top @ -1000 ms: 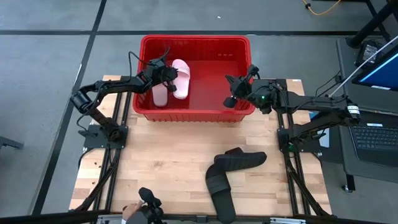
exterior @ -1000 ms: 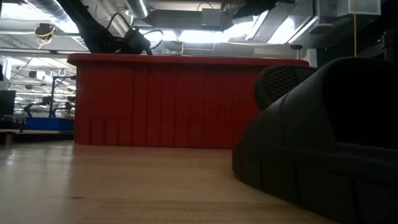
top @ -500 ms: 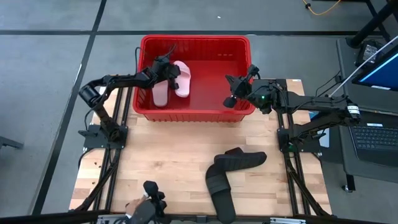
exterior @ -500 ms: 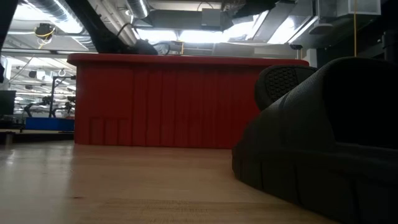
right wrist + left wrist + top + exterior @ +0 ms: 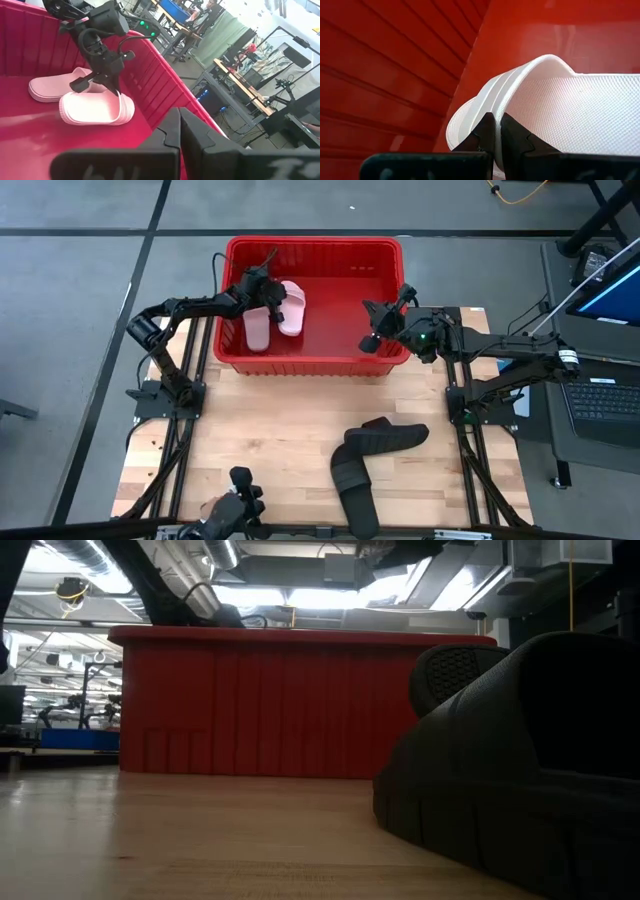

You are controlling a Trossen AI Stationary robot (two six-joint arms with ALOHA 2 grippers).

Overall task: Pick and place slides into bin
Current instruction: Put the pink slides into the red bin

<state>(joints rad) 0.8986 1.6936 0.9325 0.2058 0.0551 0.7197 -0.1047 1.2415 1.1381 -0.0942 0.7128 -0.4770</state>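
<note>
High view: the red bin sits at the far edge of the wooden surface, with both pink slides already lying side by side in its left half — the left claw hangs just above them, clenched on the strap edge of one, setting it down. The right claw waits over the bin's right wall, also clenched but empty. The two black slides lie on the surface well short of the bin, one overlapping the other, so half the job remains. Low view: a black slide looms close, rubbery and thick-soled, the ribbed bin wall behind it. Left wrist view: closed fingertips pinch a pale slide's strap rim, its footbed finely textured. Right wrist view: both pink slides lie flat, straps up.
</note>
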